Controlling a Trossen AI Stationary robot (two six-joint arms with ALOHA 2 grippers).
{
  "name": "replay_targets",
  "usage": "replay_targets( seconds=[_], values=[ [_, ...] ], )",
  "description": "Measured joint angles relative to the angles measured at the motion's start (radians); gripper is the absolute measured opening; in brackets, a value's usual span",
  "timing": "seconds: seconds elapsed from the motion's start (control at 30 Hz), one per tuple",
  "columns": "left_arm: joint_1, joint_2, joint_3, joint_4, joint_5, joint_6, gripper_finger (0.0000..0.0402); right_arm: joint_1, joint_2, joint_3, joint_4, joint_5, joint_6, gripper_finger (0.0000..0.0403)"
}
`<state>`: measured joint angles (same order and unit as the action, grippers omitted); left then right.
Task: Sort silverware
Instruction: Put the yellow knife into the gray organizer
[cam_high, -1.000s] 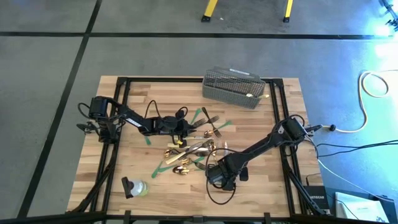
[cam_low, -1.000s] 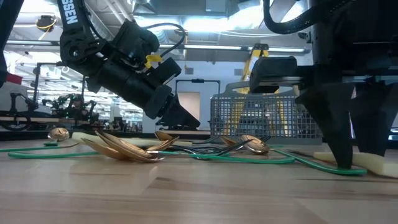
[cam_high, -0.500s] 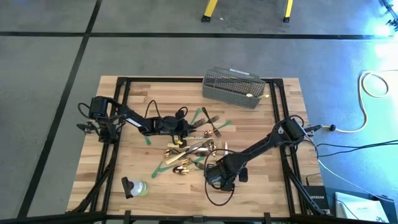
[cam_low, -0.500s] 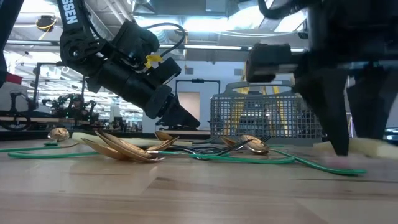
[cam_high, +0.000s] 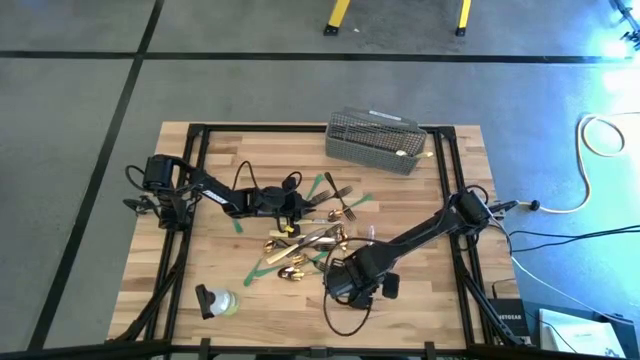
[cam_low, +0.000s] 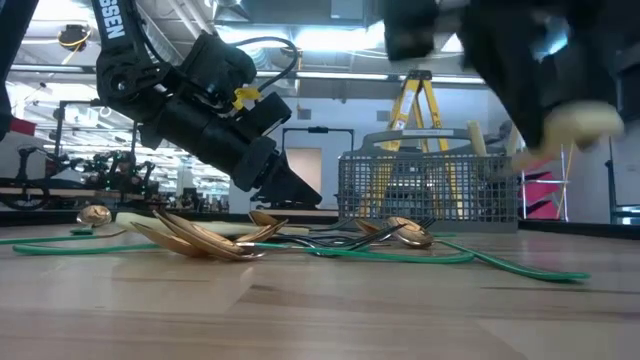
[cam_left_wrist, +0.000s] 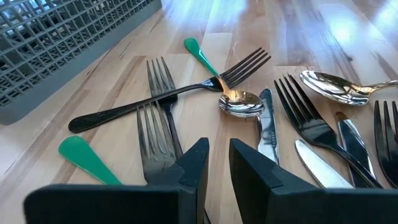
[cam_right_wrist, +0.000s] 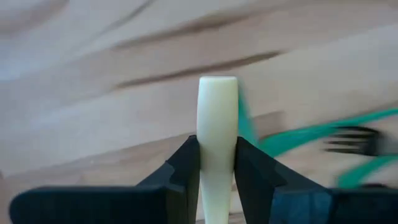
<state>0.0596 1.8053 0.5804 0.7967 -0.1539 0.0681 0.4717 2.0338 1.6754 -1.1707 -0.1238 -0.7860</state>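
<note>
At the lower middle of the high view, nearest you, your right gripper (cam_high: 345, 283) hangs over the front part of the table (cam_high: 440, 300), its fingers (cam_right_wrist: 186, 168) pinched on the cream handle of a knife (cam_right_wrist: 217, 130) (the blade sticks out behind the gripper). In the low view that same handle (cam_low: 575, 125) sits at the upper right of the frame, lifted clear of the wood, and blurred.

Just beyond, at the centre of the high view, you have the silverware (cam_high: 310, 240) heaped on the table: gold spoons (cam_low: 200, 238) towards the lower left of the pile, dark forks (cam_left_wrist: 168, 99) crossing one another further back, with green handles among them.

Your left gripper (cam_high: 298, 207) sits at the far left edge of that heap, low over the forks. Its fingers (cam_left_wrist: 196, 165) stand nearly together with only a narrow slit between them, and they hold nothing. A small spoon (cam_left_wrist: 241, 102) and a knife blade (cam_left_wrist: 267, 134) lie just beyond its tips.

Farthest off, at the upper middle of the high view, you can see the grey wire basket (cam_high: 372, 140) on the back of the table, well apart from both grippers
</note>
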Motion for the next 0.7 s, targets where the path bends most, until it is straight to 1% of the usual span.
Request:
replay_targets(
  seconds=[0.13, 0.3, 0.47, 0.7],
  values=[
    [0.000, 0.000, 0.000, 0.000, 0.000, 0.001, 0.0049, -0.001, 0.000, 0.117, -0.060, -0.002, 0.072, 0.0065],
    [0.000, 0.000, 0.000, 0.000, 0.000, 0.000, 0.0049, -0.002, -0.001, 0.275, -0.170, -0.003, 0.100, 0.0065],
    [0.000, 0.000, 0.000, 0.000, 0.000, 0.000, 0.0049, -0.023, -0.002, 0.433, -0.279, 0.031, 0.157, 0.0065],
    [0.000, 0.000, 0.000, 0.000, 0.000, 0.000, 0.0049, -0.063, -0.003, 0.633, -0.407, 0.037, 0.177, 0.0065]
  ],
)
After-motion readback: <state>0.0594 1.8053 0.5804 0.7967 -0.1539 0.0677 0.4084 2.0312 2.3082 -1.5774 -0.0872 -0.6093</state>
